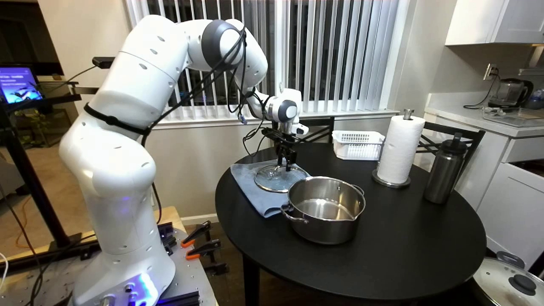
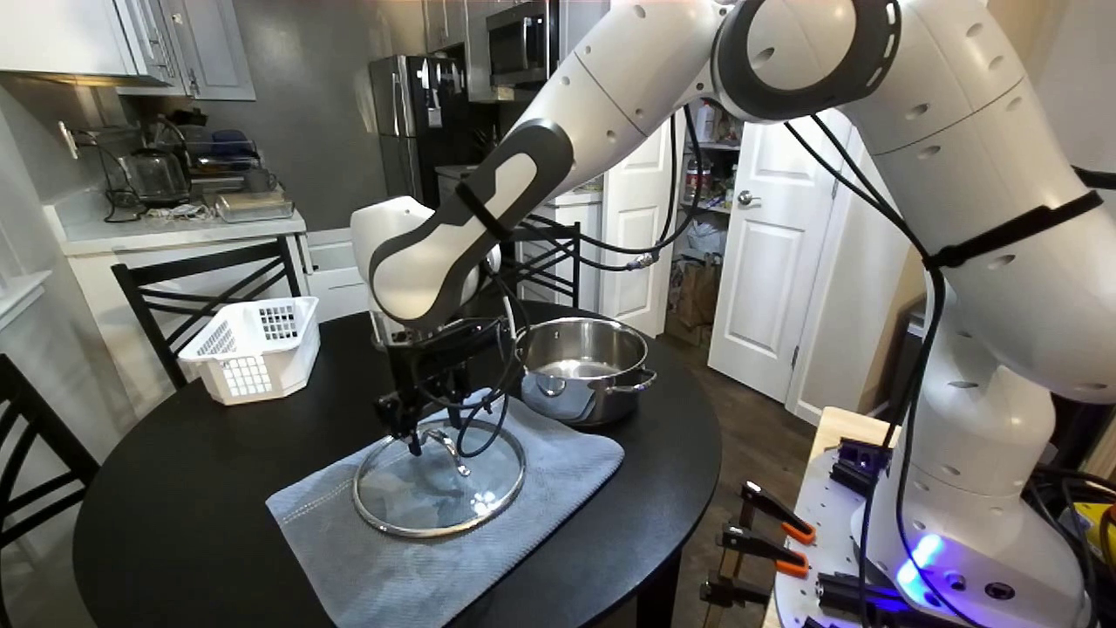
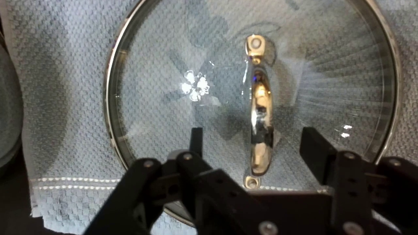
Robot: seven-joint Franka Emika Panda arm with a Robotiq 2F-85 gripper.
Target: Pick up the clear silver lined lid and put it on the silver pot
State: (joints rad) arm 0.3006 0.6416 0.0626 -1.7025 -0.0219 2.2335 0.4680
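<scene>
One lid [image 2: 423,493] lies flat on the cloth [image 2: 558,471], on the table [image 1: 403,246], near the pot [image 1: 325,229] but not touching it. The end effector [image 3: 253,138] is spread wide astride the handle [image 3: 261,114], grasping nothing. I judge the lid rigid, breakable and moderately heavy; its polished handle may slip or let it tip. Best hold: squarely across the handle's middle, as the end effector appears nearer one end.

I can read no text — the lit screen [image 1: 18,84], between nine and ten o'clock in an exterior view, is too blurred.
</scene>
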